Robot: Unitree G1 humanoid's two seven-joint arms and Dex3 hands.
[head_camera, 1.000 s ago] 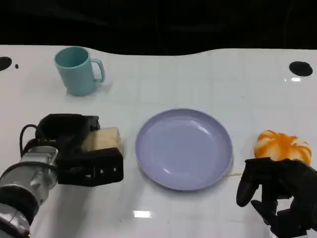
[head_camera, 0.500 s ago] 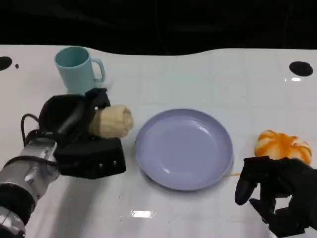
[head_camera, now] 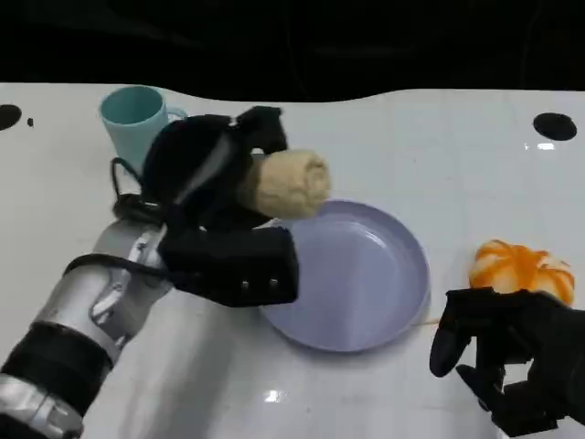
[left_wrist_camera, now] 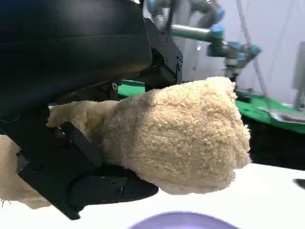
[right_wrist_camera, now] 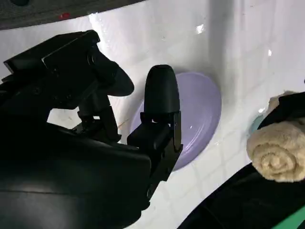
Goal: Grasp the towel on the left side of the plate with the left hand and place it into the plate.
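My left hand point(head_camera: 215, 215) grips a rolled beige towel point(head_camera: 285, 184) and holds it lifted above the left rim of the lavender plate point(head_camera: 366, 274). The left wrist view shows the fluffy towel point(left_wrist_camera: 181, 133) clasped between the black fingers point(left_wrist_camera: 95, 186), with a sliver of the plate point(left_wrist_camera: 181, 220) below. From the right wrist the towel's rolled end point(right_wrist_camera: 278, 155) shows beyond the plate point(right_wrist_camera: 200, 107). My right hand point(head_camera: 512, 361) hovers over the table's near right with its fingers apart and nothing in it.
A teal mug point(head_camera: 137, 114) stands at the far left, partly behind my left hand. An orange and white object point(head_camera: 523, 268) lies to the right of the plate, just above my right hand. The table is white.
My left hand has lifted the towel off the table and carried it right and up, from beside the plate to over its left rim. The right hand has barely moved.
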